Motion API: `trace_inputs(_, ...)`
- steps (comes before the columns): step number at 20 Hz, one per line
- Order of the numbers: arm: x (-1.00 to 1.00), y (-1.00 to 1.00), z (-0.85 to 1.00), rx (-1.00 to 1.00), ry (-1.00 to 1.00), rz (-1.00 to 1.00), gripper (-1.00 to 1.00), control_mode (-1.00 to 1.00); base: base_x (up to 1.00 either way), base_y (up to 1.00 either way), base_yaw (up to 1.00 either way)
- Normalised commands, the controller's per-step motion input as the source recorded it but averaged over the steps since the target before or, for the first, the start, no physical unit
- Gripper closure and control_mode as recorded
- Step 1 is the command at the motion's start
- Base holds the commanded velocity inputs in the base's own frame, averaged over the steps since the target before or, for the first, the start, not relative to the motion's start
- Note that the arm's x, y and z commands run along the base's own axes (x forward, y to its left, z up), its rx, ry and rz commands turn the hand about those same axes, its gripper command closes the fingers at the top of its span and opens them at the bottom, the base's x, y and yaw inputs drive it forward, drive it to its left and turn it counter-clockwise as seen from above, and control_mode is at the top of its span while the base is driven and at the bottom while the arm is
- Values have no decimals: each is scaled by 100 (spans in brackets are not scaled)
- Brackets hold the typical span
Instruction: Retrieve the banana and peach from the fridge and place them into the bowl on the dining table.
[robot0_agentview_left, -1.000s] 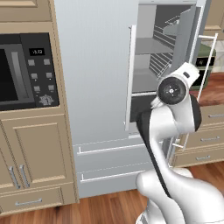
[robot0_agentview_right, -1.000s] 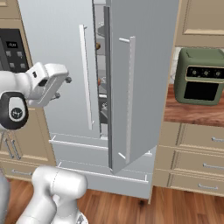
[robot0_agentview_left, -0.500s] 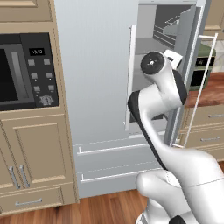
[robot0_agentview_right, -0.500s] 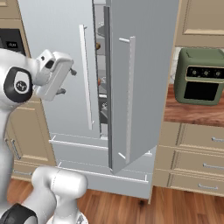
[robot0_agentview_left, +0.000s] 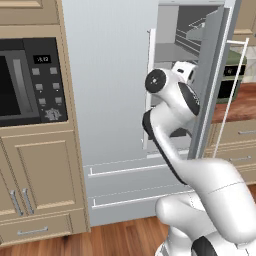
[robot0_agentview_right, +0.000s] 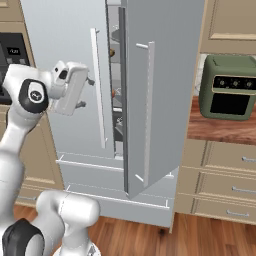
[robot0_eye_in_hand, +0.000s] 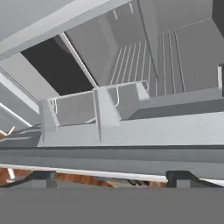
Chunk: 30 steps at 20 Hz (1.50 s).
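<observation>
The fridge (robot0_agentview_left: 110, 100) stands with its left door shut and its right door (robot0_agentview_right: 160, 90) swung open towards me. My gripper (robot0_agentview_right: 86, 92) hangs open in front of the left door's handle (robot0_agentview_right: 98, 90), a little left of the gap. Inside that gap a small orange-red spot, probably the peach (robot0_agentview_right: 116, 92), sits on a shelf, and a dark brown shape higher up may be the banana (robot0_agentview_right: 112, 51). In the hand view the gripper (robot0_eye_in_hand: 113, 177) has nothing between its fingertips (robot0_eye_in_hand: 43, 177) and faces grey door bins (robot0_eye_in_hand: 109, 109). The bowl and dining table are out of view.
A black built-in oven (robot0_agentview_left: 25, 80) sits in tan cabinets (robot0_agentview_left: 40, 185) left of the fridge. A green air fryer (robot0_agentview_right: 230, 90) stands on the wooden counter (robot0_agentview_right: 220, 130) to the right. The fridge's lower drawers (robot0_agentview_left: 130, 170) are shut. The open door narrows the approach.
The arm has swung its elbow over and carried the hand up and right, towards the fridge opening. The jaws have stayed open. The fridge doors have not moved.
</observation>
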Motion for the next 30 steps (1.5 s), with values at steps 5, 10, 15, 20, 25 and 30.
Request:
trace_inputs(5, 59, -46, -19, -6, 0, 0, -100, -100, 0, 0, 0)
trace_inputs(10, 65, -46, -2, -3, 1, 0, -100, -100, 0, 0, 0)
trace_inputs(15, 88, -26, -4, -3, 4, 0, -100, -100, 0, 0, 0)
trace_inputs(20, 67, -15, -2, -6, 4, 0, -100, -100, 0, 0, 0)
trace_inputs(25, -39, -74, 0, -6, 0, -10, -100, -100, 0, 0, 0)
trace_inputs(30, -86, -100, 0, -1, 0, -17, -100, -100, 0, 0, 0)
